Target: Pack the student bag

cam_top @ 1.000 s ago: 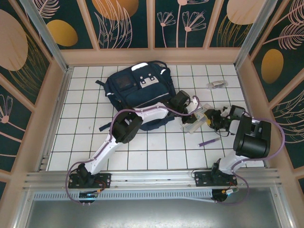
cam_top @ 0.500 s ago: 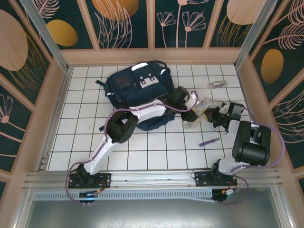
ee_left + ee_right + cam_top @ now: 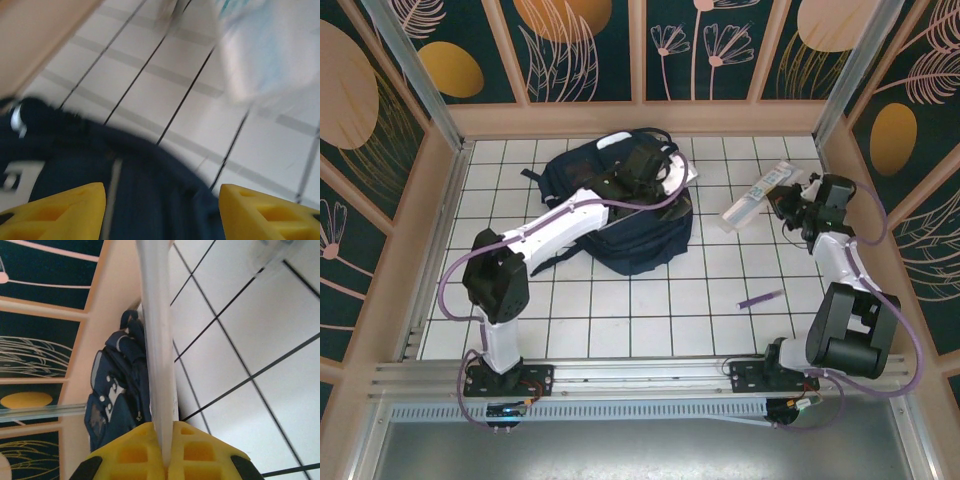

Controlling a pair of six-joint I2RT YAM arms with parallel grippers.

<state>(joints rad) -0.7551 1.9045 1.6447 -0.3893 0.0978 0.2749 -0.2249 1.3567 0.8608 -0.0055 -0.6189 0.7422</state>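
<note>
The student bag (image 3: 642,236), a large navy-blue fabric backpack with thin white stripes, lies flat on the white tiled table (image 3: 620,320), in the upper middle of the overhead frame. It looks soft and slumped, with no stiffness of its own, so a pinch on loose cloth would likely lift only a fold. The bound rim of an opening, a zip tab or a strap seems the better hold. Its bulk suggests it would drag more easily than lift. The left arm's fingers (image 3: 65,210) stand wide apart with nothing between them, hovering over the bag's upper part. The right arm's fingers (image 3: 131,456), at the upper right, are pinched on a flat clear plastic case (image 3: 750,198), which looks thin, light and probably slippery. A purple pen (image 3: 760,298) lies at the lower right.
</note>
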